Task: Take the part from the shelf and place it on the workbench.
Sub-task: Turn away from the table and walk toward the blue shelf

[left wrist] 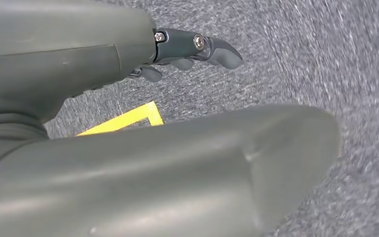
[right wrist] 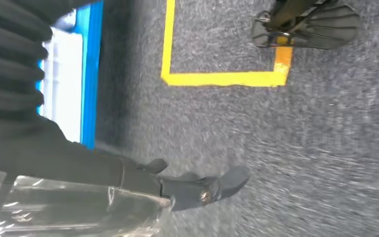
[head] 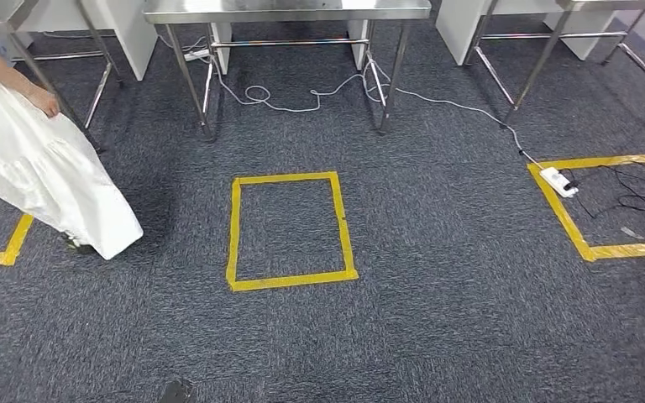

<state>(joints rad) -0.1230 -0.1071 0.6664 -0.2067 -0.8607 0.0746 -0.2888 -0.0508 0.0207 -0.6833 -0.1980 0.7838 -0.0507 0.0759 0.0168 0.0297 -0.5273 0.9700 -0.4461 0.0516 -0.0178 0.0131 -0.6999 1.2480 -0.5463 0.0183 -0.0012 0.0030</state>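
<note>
In the right wrist view my right hand (right wrist: pixel 177 187) is open and holds nothing, dark fingers stretched out over the carpet; the clear crinkled plastic (right wrist: pixel 69 212) is a cover wrapped around my right forearm. My left hand (left wrist: pixel 187 49) hangs above the grey carpet with its fingers (left wrist: pixel 217 49) stretched out and nothing in it. A stainless-steel workbench (head: pixel 285 10) stands straight ahead at the far side of the floor in the head view.
A person in a white skirt (head: pixel 42 176) stands at the left beside another steel table. Yellow tape squares (head: pixel 290 231) (head: pixel 605 206) mark the carpet. A white cable (head: pixel 319 96) and power strip (head: pixel 558 181) lie under and right of the workbench. A blue-edged white box (right wrist: pixel 74 79) is nearby.
</note>
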